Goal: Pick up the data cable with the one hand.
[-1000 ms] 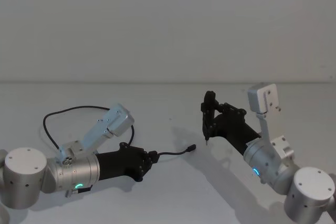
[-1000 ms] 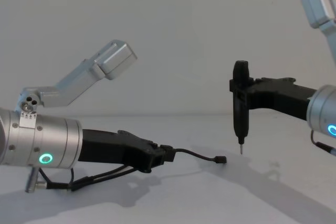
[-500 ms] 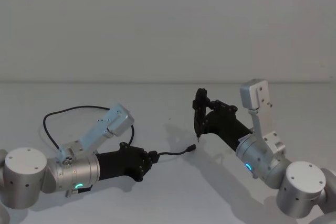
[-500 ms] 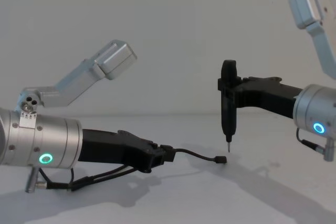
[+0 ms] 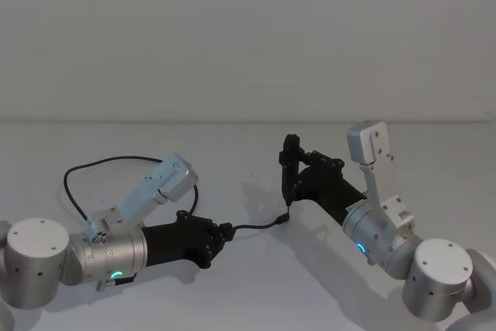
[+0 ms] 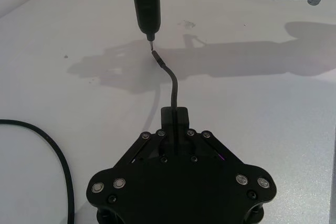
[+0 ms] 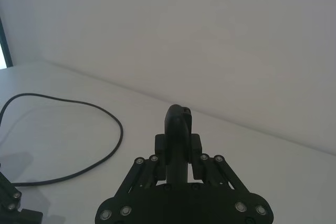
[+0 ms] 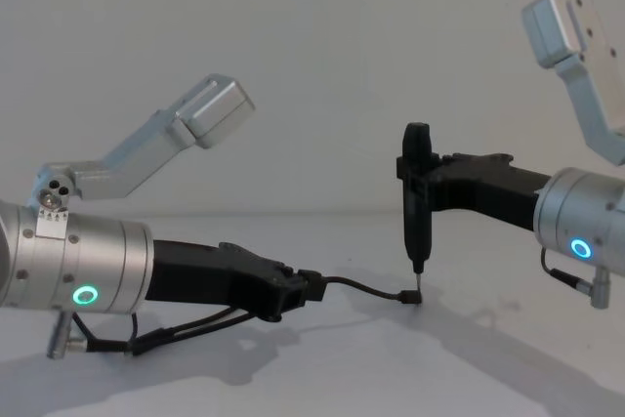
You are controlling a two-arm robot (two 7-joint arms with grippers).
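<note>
Swung leftward since 1 s ago: right gripper, clamping an upright tool above the plug. Left gripper clamps the cable, sticking out rightward above the table.

The data cable is held up by the left hand, looping behind it; the right hand is hanging over its plug end.

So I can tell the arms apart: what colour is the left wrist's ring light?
Green, on the left wrist's ring light, clearest in the chest view.
</note>
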